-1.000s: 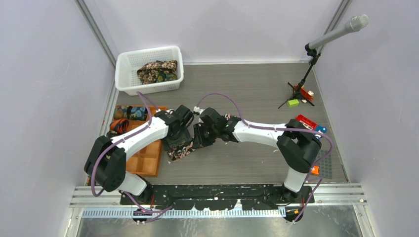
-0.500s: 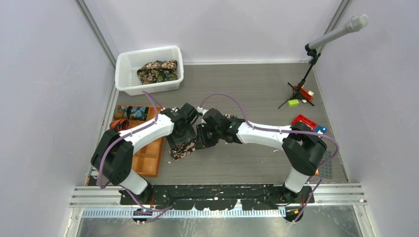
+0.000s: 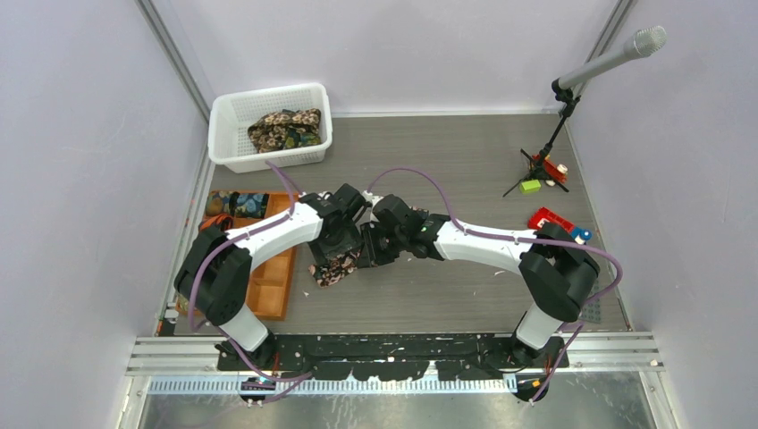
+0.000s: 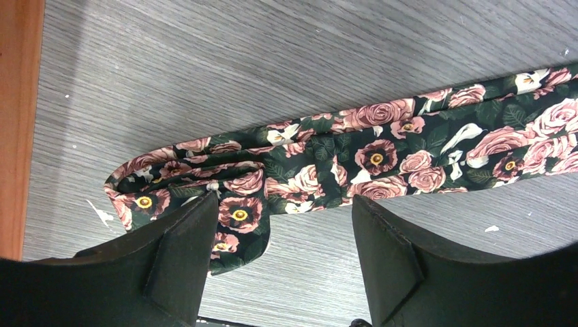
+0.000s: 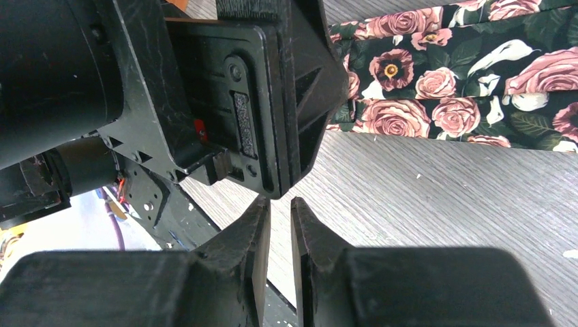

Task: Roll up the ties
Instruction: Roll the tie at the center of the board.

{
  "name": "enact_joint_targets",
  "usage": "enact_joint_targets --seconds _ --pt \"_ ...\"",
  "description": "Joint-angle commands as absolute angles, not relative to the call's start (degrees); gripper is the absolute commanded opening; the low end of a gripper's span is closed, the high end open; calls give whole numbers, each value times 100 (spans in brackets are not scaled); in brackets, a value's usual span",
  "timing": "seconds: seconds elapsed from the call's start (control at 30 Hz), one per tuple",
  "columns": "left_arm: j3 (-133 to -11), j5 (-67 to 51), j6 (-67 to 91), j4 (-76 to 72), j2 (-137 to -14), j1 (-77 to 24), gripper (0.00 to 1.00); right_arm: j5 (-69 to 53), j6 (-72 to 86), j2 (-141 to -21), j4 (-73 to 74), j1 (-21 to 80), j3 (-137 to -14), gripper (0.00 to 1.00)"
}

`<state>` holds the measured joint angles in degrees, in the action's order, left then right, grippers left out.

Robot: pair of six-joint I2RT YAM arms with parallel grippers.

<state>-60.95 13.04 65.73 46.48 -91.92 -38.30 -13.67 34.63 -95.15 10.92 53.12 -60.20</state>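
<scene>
Left gripper (image 4: pixel 281 218) jaws wide apart over the folded end of the black rose-print tie (image 4: pixel 382 153), flat across mid-frame on the table (image 4: pixel 204 68); right gripper (image 5: pixel 279 208) nearly closed, empty, close alongside; risk: an off-centre pinch catches one layer and the fold slips open.

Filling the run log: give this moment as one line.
floral tie: on table, end folded over | left hand: open above folded end | right hand: nearly closed, empty
</scene>
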Motion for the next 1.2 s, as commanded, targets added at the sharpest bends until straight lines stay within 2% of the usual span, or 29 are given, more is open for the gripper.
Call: enact_joint_targets --seconds 0.0,0.33,0.43,0.57,0.7,0.93,1.07,1.17 --pt "-6196 1415 6656 4573 -8944 -3858 73 -1365 3504 -9194 936 5306 -6079 23" --pt "-5696 1699 6436 4417 -7850 -3856 80 -1641 3840 -9202 662 5304 -6126 24" --pt "-5617 1878 6304 4548 -7490 -3856 81 -1705 3952 -9256 597 5317 -6159 28" --pt "-5523 2181 6082 4899 -6963 -3855 80 -1787 4023 -9450 616 5371 -6338 39" --pt "-5046 2246 5851 5001 -6163 -3841 79 -1895 4030 -9761 680 5418 -6639 44" --pt "-4046 1778 5724 5230 -4564 -3788 74 -2011 3997 -10374 798 5449 -7173 43" --pt "-3586 1773 5877 5313 -3649 -3771 68 -2055 3973 -10704 897 5484 -7423 40" --pt "-3354 1678 5950 5294 -3356 -3762 64 -2057 3949 -10870 948 5504 -7555 38"
